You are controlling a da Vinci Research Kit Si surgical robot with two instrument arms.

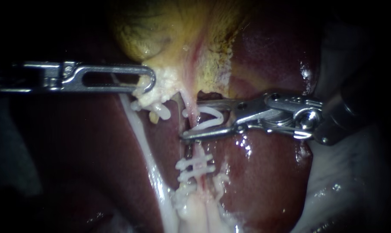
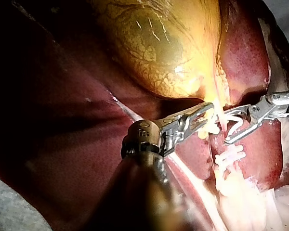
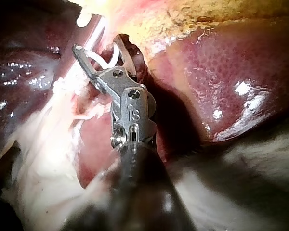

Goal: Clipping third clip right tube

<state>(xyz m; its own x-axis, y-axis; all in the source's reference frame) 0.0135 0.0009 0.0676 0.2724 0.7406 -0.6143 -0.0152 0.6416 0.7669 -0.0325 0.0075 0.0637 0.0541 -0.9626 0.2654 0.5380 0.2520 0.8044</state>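
Jaws at right: the right instrument (image 1: 191,120) holds its jaws wide apart, with an open white clip (image 1: 210,113) seated between them, one leg against each jaw.
Jaws at left: the left instrument (image 1: 149,82) has its jaws pressed together on pale, fatty tissue at the narrow end of the gallbladder (image 1: 161,34).
Liver: the liver (image 1: 264,172) is dark red and wet, and it lies under and around everything else.
Gallbladder: yellow-green, it tapers toward both instruments.
Tube: the right tube (image 1: 198,152) is thin and pinkish. It runs from the gallbladder's narrow end through the gap of the right instrument's jaws, inside the open clip.
Closed clips: two closed clips (image 1: 191,164) sit across the same tube just past the lower jaw, one close beside the other.
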